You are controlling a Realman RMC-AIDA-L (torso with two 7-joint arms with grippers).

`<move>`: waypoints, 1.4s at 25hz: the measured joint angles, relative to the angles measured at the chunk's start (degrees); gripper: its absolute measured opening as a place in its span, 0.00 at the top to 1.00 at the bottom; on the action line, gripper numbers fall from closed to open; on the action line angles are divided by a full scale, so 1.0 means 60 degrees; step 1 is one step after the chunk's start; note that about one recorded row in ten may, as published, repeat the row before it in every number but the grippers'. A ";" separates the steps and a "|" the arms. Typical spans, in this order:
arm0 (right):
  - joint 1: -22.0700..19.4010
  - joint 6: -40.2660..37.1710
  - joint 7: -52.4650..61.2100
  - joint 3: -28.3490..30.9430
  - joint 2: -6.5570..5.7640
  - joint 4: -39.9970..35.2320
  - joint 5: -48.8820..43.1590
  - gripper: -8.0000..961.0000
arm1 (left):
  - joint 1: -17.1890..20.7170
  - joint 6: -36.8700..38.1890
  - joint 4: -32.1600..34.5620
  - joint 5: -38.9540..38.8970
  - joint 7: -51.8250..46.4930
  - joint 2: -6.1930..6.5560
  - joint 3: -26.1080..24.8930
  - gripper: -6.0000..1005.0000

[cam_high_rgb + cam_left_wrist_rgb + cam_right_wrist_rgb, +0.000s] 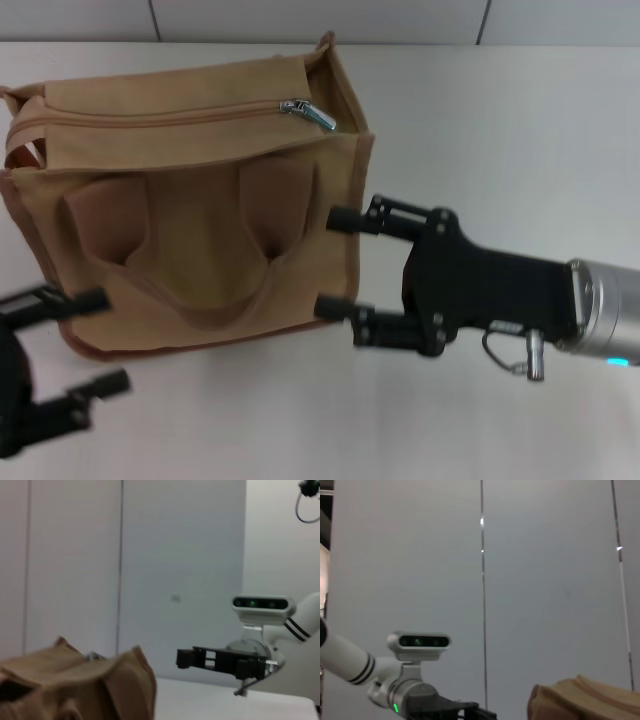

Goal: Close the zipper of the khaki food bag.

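Observation:
The khaki food bag [190, 190] stands on the white table at the left, its handles folded down on its front face. Its zipper [170, 115] runs along the top, with the silver pull tab [308, 114] near the bag's right end. My right gripper [332, 262] is open and empty beside the bag's right side, fingers pointing at it. My left gripper [105, 340] is open and empty at the bag's front left corner. The bag [75, 685] also shows in the left wrist view, with the right gripper [182, 658] beyond it. The right wrist view shows the bag's edge [585, 700].
The white table [500, 130] stretches to the right and front of the bag. A pale panelled wall [320, 20] runs along the back. The right wrist view shows the left arm [405, 690] against the wall.

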 joint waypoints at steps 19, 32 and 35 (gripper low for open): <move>-0.0177 0.0965 0.0008 -0.1622 0.0063 -0.0004 -0.1140 0.16 | -0.1375 -0.0274 -0.0747 0.2534 0.0193 -0.0298 -0.0017 0.32; -0.0175 0.1064 0.0045 -0.1675 0.0066 0.0012 -0.1191 0.16 | -0.1449 -0.0427 -0.0840 0.2835 0.0214 -0.0492 0.0016 0.32; -0.0174 0.1160 0.0047 -0.1675 0.0066 0.0012 -0.1191 0.16 | -0.1417 -0.0430 -0.0840 0.2914 0.0182 -0.0481 0.0024 0.32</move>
